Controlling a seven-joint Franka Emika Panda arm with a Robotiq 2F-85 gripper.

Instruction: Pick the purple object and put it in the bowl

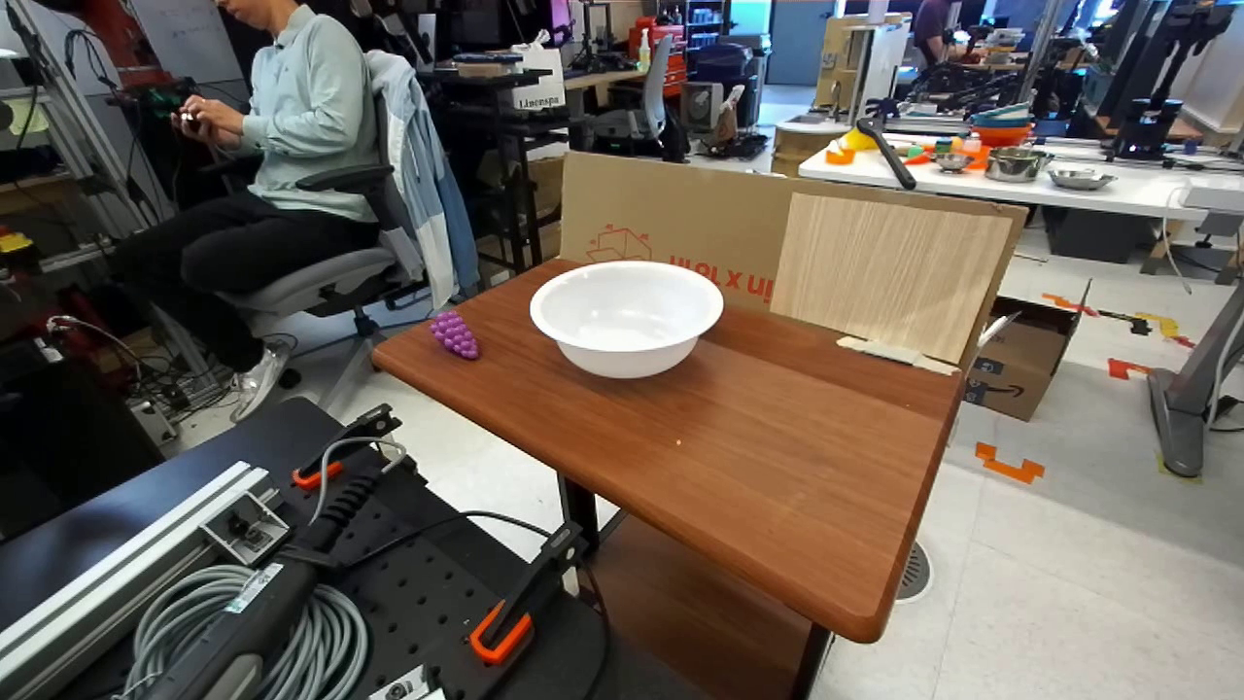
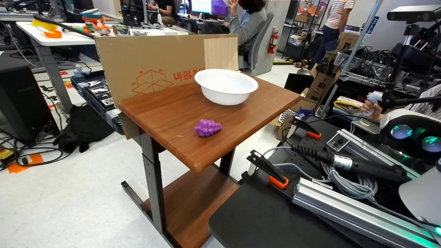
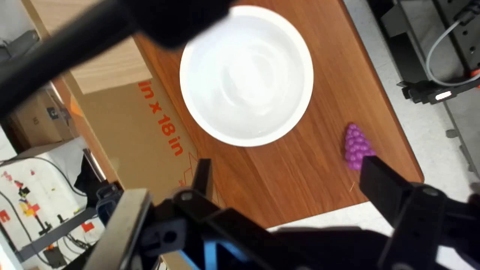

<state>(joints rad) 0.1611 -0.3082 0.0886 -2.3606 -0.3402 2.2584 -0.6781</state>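
The purple object point(image 1: 454, 334) is a bumpy, grape-like magenta lump. It lies on the brown table near a corner in both exterior views, and it also shows there as a purple object point(image 2: 207, 127). The white bowl point(image 1: 627, 335) stands upright on the table, apart from it, and the same bowl point(image 2: 225, 93) looks empty in the wrist view point(image 3: 247, 138). My gripper point(image 3: 287, 165) is open and empty, high above the table. Its right finger hides a small part of the purple object point(image 3: 356, 146) in the wrist view. The gripper is out of sight in both exterior views.
A cardboard sheet point(image 2: 148, 62) stands upright along one table edge, with a pale wooden board point(image 1: 884, 272) against it. A black bench point(image 2: 268, 220) with clamps, cable and a metal rail stands beside the table point(image 1: 777, 457). A person point(image 1: 311, 126) sits beyond the table.
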